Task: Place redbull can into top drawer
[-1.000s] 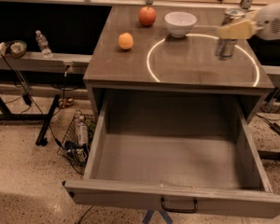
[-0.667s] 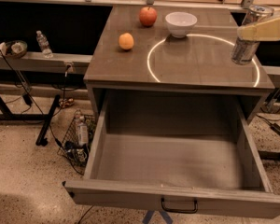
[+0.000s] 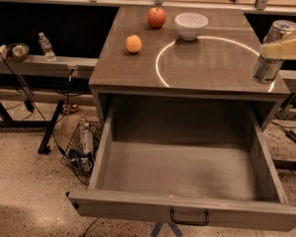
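Redbull can (image 3: pixel 266 69) clamped in my pincer (image 3: pixel 275 50), tilted.
Fingers closed across mid-body; prob. light, thin-walled, slick, so grip firm w/o crushing. Top drawer (image 3: pixel 138 206) open below-left of pincer.

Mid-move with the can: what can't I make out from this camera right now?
Camera view only.
Gripper: arm cut off by the right edge; its far finger is hidden behind the redbull can it holds.
Can markings: too small to read.
Top drawer: the floor strip nearest the camera is hidden by its own front panel; the right front corner is cut off by the frame.
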You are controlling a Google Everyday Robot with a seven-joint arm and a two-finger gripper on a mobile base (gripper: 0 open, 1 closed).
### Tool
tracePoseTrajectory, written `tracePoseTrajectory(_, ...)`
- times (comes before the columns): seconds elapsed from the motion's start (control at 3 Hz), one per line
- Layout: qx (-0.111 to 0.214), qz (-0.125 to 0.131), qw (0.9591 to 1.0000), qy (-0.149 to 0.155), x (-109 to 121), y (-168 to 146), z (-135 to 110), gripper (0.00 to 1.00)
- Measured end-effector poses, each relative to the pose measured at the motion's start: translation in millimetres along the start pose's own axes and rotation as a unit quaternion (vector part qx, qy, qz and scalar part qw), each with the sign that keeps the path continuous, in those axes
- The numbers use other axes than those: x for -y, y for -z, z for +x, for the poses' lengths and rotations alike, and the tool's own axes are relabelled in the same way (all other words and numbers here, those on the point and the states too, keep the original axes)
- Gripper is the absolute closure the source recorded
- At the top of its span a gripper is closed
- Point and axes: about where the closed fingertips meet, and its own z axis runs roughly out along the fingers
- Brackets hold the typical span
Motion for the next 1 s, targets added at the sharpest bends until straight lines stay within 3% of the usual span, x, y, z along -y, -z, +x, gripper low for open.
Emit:
tracePoseTrajectory(0.33,-0.016,-0.020,0.9996,0.014,-25.5,7.6,40.2,1.00)
tracePoseTrajectory(0.67,-0.016,-0.020,0.9996,0.014,-25.4,7.5,39.9,1.00)
tracePoseTrajectory(1.0,-0.015,-0.025,0.9996,0.006,-34.2,0.2,67.8,1.00)
